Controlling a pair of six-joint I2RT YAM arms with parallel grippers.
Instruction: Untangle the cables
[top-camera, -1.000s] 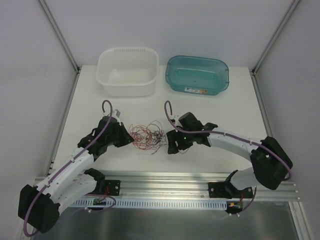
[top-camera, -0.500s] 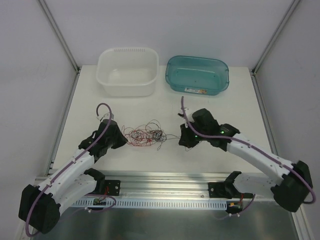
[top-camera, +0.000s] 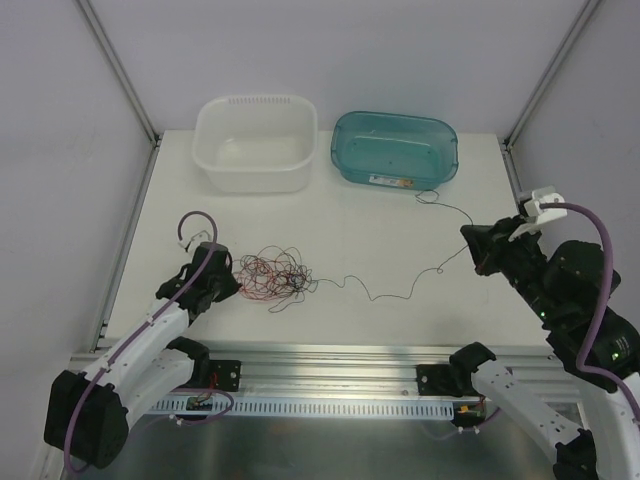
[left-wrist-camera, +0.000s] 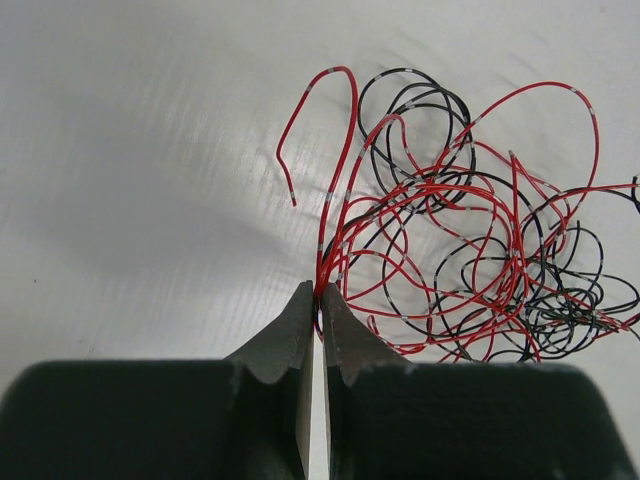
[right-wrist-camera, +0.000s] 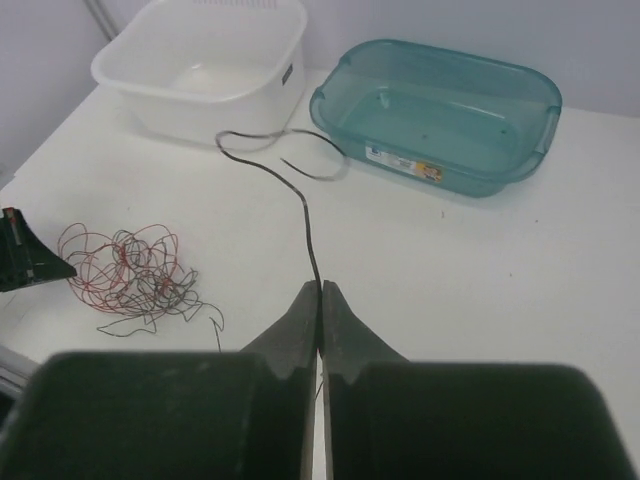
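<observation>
- Two tubs stand at the rear of the desk (top-camera: 200, 215): one white tub (top-camera: 255, 178) and one teal tub (top-camera: 440, 165).
- Cables (top-camera: 275, 275), red and black, form one tangle (left-wrist-camera: 470, 260) at front left; their number is unreadable.
- Left claw (left-wrist-camera: 318, 295): together, pinching red cables at the tangle's edge.
- Right claw (right-wrist-camera: 320, 290): clamped on one black cable (top-camera: 390, 297) stretched from the tangle; the loose end curls near the teal tub.

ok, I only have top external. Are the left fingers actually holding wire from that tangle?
Observer: Yes. The left wrist view shows the left fingers shut on a few red wires at the edge of the tangle.
Operator: And the right side, how many strands?
Observer: One. The right wrist view shows the right fingers shut on a single black wire, pinched right at the tips.
</observation>
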